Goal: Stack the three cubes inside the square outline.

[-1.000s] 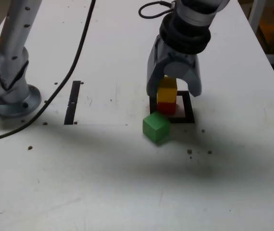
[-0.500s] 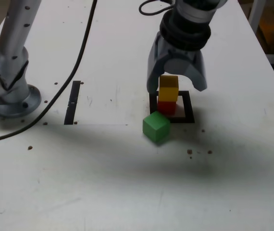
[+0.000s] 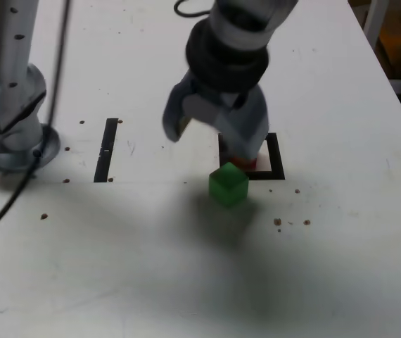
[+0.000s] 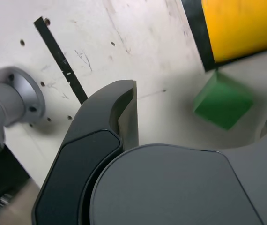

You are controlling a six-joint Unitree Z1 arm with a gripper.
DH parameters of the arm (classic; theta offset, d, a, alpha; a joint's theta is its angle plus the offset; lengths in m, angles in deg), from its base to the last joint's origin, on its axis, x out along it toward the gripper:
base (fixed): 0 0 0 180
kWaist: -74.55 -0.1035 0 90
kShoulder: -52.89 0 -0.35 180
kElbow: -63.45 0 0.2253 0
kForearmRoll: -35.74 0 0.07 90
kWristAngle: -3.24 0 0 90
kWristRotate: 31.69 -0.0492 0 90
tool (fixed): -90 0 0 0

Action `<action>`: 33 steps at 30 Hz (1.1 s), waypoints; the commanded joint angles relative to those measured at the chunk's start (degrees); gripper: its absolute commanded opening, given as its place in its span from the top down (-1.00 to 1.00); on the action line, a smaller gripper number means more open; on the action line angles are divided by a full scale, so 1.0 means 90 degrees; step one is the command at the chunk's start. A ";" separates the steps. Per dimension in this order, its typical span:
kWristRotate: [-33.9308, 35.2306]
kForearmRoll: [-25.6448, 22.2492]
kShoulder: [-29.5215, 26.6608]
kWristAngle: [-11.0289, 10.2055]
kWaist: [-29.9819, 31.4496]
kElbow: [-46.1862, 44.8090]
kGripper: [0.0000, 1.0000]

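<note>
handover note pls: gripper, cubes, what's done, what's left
Gripper: open, nothing held, raised above the table and blocking part of the exterior view.
Red cube: inside the square outline, only partly visible past the gripper.
Yellow cube: at the outline, seen in the wrist view; hidden in the exterior view, looks to be on top of red.
Green cube: on the table, just outside the outline's near edge in the exterior view.
Done: red in, yellow apparently stacked.
Left: pick up green, put it on yellow.
</note>
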 commanded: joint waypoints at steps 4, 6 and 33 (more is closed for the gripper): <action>-0.0246 0.1210 -0.0489 -0.0134 0.0732 -0.1017 -0.99; -0.0319 0.1563 -0.0473 -0.0161 0.0847 -0.1198 -0.99; -0.0576 0.1495 0.0479 -0.0685 0.0698 -0.0928 -0.92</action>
